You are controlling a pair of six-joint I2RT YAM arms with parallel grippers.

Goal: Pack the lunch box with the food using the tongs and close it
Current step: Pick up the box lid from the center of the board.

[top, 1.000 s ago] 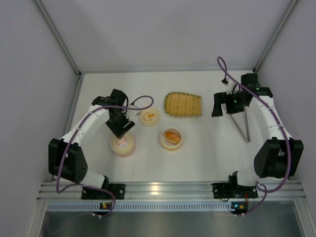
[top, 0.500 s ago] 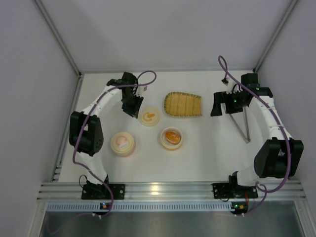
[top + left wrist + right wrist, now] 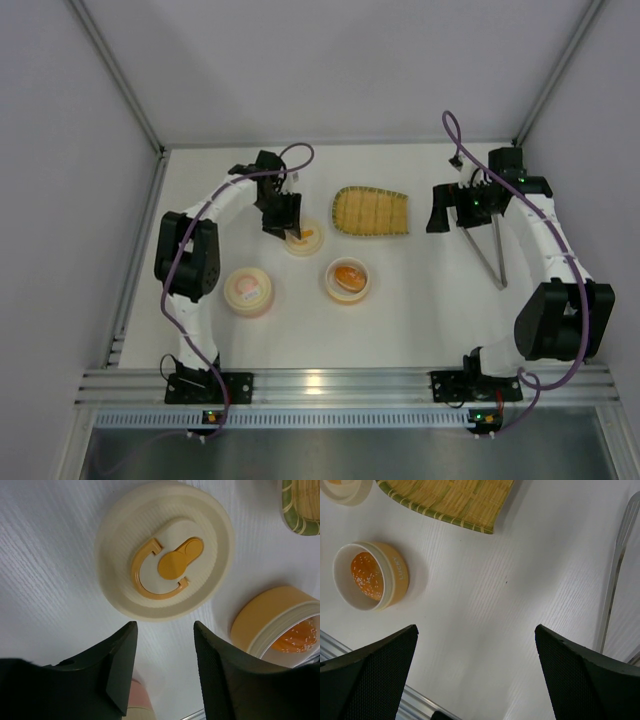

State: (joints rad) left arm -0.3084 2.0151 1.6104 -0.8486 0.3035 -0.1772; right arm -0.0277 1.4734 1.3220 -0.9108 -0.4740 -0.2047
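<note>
The lunch box stands in three round parts. Its cream lid (image 3: 303,238) (image 3: 165,570) has an orange handle. The orange-walled bowl (image 3: 348,279) (image 3: 370,575) holds an orange rounded piece of food (image 3: 366,575). A pink-sided tier (image 3: 247,291) sits front left. My left gripper (image 3: 283,224) (image 3: 164,629) hangs open just beside the lid, nothing between its fingers. The silver tongs (image 3: 490,250) (image 3: 616,565) lie flat on the table at the right. Left of them my right gripper (image 3: 437,215) (image 3: 476,628) is wide open and empty above bare table.
A yellow ribbed tray with a green rim (image 3: 372,212) (image 3: 450,500) lies between the two arms at the back. White enclosure walls stand close on three sides. The aluminium rail (image 3: 330,385) with both arm bases runs along the near edge.
My left arm has swung from above the pink tier at the front left to the back, ending beside the lid. The right arm has stayed put.
</note>
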